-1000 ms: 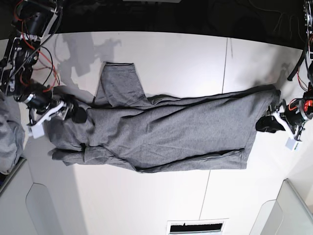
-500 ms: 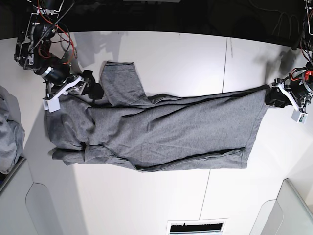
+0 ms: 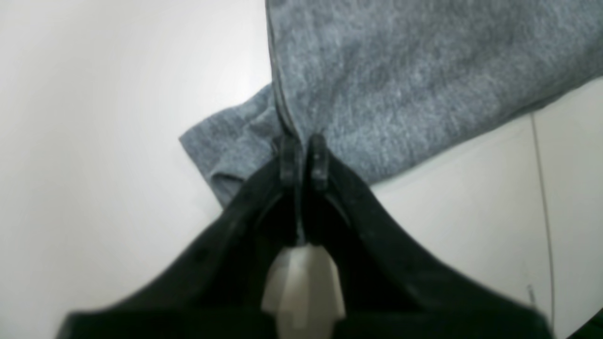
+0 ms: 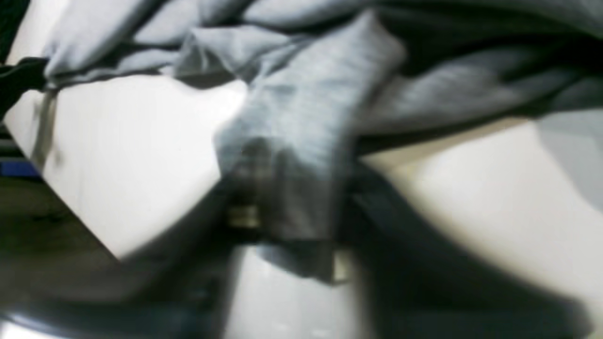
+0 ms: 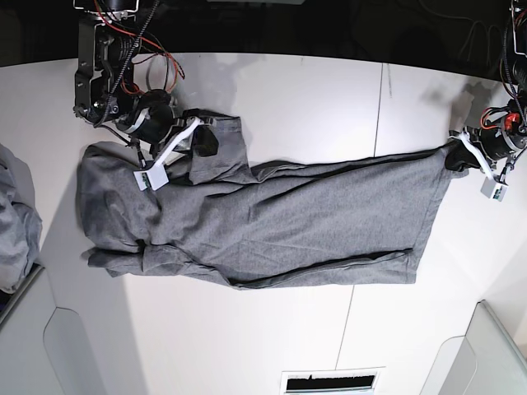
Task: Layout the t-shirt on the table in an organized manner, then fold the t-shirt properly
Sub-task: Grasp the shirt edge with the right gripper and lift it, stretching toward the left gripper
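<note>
The grey t-shirt (image 5: 272, 222) lies stretched long across the white table (image 5: 288, 90), still rumpled, with creases running along its length and a bunched fold at the end under the right arm. The left gripper (image 3: 301, 162) has its two dark fingers pressed together on the hem corner, pinching a thin edge of cloth right beside the stitched seam. The right gripper (image 5: 202, 140) sits at the sleeve; its wrist view is blurred, but cloth bunches between the fingers, and they are still closing on the sleeve fabric. To my eye this is light, soft jersey: it will drape and sag wherever it isn't held, stretch a little under pull, and slide easily over the smooth tabletop. Nothing fragile here, but a loose pinch could slip off. The best places to take hold are the firmer stitched parts, such as the hem corners, sleeve edges and shoulders, pulling evenly from both ends to flatten it.
</note>
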### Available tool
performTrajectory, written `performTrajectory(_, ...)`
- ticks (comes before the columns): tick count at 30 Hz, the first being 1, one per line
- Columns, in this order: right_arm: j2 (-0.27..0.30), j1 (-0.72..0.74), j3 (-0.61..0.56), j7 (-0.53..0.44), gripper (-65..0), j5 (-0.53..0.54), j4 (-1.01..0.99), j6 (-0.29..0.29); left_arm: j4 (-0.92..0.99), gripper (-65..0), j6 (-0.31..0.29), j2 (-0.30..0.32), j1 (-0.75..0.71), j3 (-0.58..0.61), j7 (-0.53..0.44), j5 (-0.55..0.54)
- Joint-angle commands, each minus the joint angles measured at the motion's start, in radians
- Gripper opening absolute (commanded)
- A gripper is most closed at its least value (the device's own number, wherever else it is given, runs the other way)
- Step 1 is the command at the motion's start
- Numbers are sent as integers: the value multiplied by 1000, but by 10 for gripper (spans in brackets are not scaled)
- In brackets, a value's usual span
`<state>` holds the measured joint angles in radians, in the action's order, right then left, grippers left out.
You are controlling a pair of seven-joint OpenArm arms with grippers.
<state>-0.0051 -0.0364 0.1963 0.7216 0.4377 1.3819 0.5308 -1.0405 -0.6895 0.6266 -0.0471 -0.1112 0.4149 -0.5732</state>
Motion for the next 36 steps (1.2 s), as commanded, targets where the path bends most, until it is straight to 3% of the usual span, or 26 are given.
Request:
performTrajectory(1, 3, 17, -1, -20, -650, 18, 19, 9, -13, -650, -9, 32, 8, -5, -11, -20)
performTrajectory(3, 2, 16, 11, 5, -650, 22, 46, 21, -14, -650, -9, 56, 8, -5, -11, -55)
performTrajectory(6, 5, 8, 45, 125, -650, 80, 142, 36, -41, -650, -9, 109, 8, -8, 20, -151)
performTrajectory(9, 11, -5, 103, 280, -650, 172, 290, 54, -89, -650, -9, 163, 8, -13, 130, -282)
performTrajectory(12, 50, -43, 156, 356, -650, 275, 437, 57, -139, -650, -9, 205, 8, -13, 234, -399)
performTrajectory(18, 159, -173, 282, 380, -650, 450, 625, 68, -253, -650, -9, 266, 9, -14, 354, -524)
performTrajectory(25, 221, -281, 504, 377, -650, 496, 792, 72, -339, -650, -9, 294, 13, -14, 552, -689)
performTrajectory(28, 224, -325, 507, 378, -650, 489, 787, 72, -338, -650, -9, 287, 2, -14, 618, -695)
performTrajectory(32, 223, -381, 464, 379, -650, 472, 763, 71, -338, -650, -9, 287, -46, -14, 620, -695)
performTrajectory(36, 223, -411, 379, 378, -650, 391, 682, 70, -337, -514, -9, 278, -93, -14, 615, -678)
